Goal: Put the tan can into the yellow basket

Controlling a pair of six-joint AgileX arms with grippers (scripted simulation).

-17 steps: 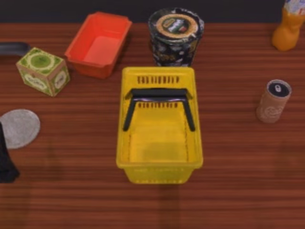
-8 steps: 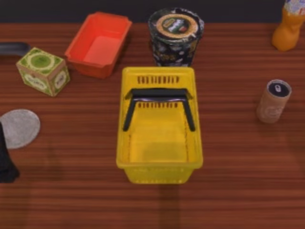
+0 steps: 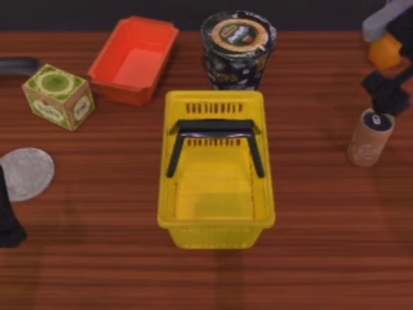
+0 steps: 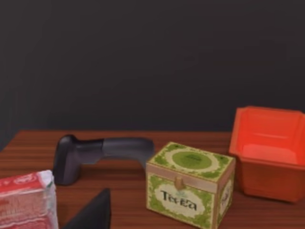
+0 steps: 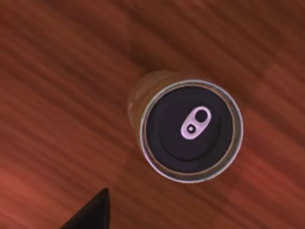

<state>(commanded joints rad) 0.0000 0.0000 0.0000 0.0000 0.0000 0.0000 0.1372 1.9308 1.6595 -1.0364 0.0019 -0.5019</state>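
The tan can [image 3: 369, 139] stands upright near the table's right edge; in the right wrist view its dark top and silver rim [image 5: 190, 129] are seen from straight above. My right gripper [image 3: 387, 95] hangs just above the can, toward the table's far side, open and not touching it. Only one dark fingertip [image 5: 97, 212] shows in its wrist view. The yellow basket [image 3: 213, 97] sits in the middle of the table with nothing in it, its black handles folded across it. My left gripper [image 3: 8, 219] is parked at the left edge, open, with one fingertip [image 4: 95, 212] showing.
An orange-red tray [image 3: 122, 93] and a black patterned tub [image 3: 237, 48] stand behind the basket. A green tea box [image 3: 58, 95], a dark scanner [image 4: 95, 150] and a grey disc [image 3: 24, 173] lie at the left. An orange bottle [image 3: 385, 53] is partly hidden behind my right arm.
My right arm has come into view from the far right corner and now hangs over the orange bottle and the can. The can and the left arm have not moved.
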